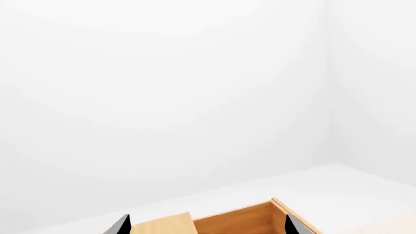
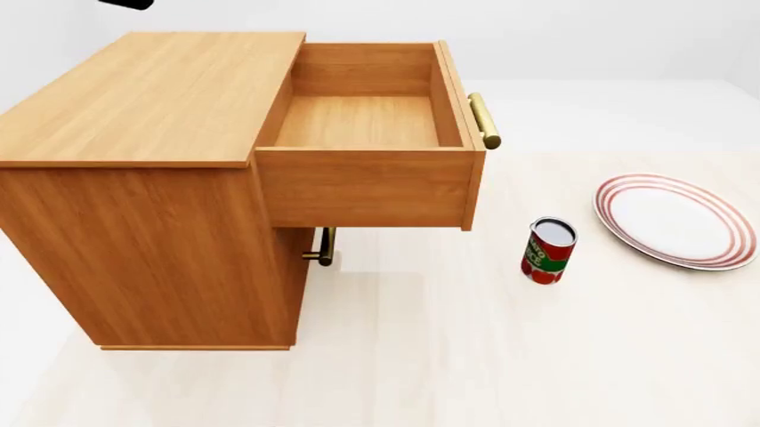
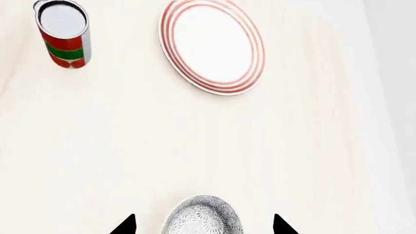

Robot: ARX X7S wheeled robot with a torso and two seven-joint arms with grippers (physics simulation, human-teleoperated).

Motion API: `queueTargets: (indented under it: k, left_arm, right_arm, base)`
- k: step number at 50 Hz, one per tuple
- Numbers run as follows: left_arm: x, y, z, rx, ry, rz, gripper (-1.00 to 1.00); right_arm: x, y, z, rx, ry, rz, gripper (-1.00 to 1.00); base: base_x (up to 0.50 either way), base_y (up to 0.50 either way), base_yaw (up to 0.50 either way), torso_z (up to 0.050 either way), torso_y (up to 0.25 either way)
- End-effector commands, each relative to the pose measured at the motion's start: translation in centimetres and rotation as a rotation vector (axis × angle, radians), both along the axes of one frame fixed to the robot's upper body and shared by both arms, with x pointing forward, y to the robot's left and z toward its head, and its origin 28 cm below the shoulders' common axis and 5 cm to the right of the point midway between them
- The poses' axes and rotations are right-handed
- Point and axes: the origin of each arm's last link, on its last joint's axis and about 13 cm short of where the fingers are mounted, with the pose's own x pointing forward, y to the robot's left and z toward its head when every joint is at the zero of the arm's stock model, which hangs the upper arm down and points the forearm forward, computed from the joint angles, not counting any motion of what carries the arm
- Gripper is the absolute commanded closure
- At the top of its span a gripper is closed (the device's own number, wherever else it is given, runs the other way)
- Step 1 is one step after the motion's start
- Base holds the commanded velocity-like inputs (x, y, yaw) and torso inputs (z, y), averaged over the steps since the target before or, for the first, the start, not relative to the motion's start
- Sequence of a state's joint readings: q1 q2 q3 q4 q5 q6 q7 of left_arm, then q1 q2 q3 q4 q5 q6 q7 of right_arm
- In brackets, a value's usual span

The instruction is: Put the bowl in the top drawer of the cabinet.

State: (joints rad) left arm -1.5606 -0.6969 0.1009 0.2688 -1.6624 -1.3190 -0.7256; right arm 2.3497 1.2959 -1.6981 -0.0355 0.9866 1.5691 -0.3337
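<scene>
bowl [image 3: 202,215]: on the pale floor, seen only by the right wrist camera, between the right claw tips, no contact visible
right gripper [image 3: 202,225]: spread wide, a tip either side of bowl
top drawer [image 2: 362,120]: pulled fully out, empty, brass handle on front
cabinet [image 2: 142,178]: lower drawer closed
left gripper [image 1: 206,226]: spread wide above the open drawer, holding nothing
can [image 2: 547,251]: upright, near the plate [image 2: 677,220], apart from it

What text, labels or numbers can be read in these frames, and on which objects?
None legible.
can: red and green label, print too small and blurred to read.
plate: red rim rings only.
bowl: pattern only.
cabinet: plain wood, no text.
</scene>
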Motion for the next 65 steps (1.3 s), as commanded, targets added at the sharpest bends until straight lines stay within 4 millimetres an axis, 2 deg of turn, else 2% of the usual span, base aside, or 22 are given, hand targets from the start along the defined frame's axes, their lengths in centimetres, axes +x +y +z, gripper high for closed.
queueTargets:
  k: [1,12,25,34,42,50,65]
  left_arm:
    - [0.0,0.0,-0.1,-0.001,0.004,0.003,-1.0]
    - [0.1,0.0,-0.3,-0.005,0.007,0.003,-1.0]
    - [0.1,0.1,-0.4,-0.006,0.008,0.007,-1.0]
    - [0.3,0.0,-0.5,-0.008,0.01,0.007,-1.0]
    - [0.3,0.1,-0.7,-0.013,0.012,0.009,-1.0]
    - [0.4,0.2,-0.8,-0.016,0.016,0.012,-1.0]
    - [0.3,0.0,-0.9,-0.014,0.015,0.009,-1.0]
  right_arm:
    - [-0.7,0.5,-2.9,-0.011,0.091,-0.017,-1.0]
    - [-1.1,1.7,-4.5,-0.013,0.118,-0.043,-1.0]
    - [-0.8,1.4,-7.5,-0.012,0.137,-0.075,-1.0]
    - [0.0,1.2,-10.2,-0.082,0.144,-0.086,-1.0]
    - [1.3,1.7,-13.4,-0.123,0.153,-0.09,-1.0]
    - [2.0,2.1,-15.7,-0.128,0.175,-0.089,-1.0]
    - [0.0,1.0,-18.7,-0.118,0.265,-0.15,-1.0]
  base:
    - [0.0,0.0,0.0,0.0,0.0]
    - [0.0,0.0,0.0,0.0,0.0]
    - [0.0,0.0,0.0,0.0,0.0]
    - [0.0,0.0,0.0,0.0,0.0]
    - [0.0,0.0,0.0,0.0,0.0]
    - [0.0,0.0,0.0,0.0,0.0]
    - [0.0,0.0,0.0,0.0,0.0]
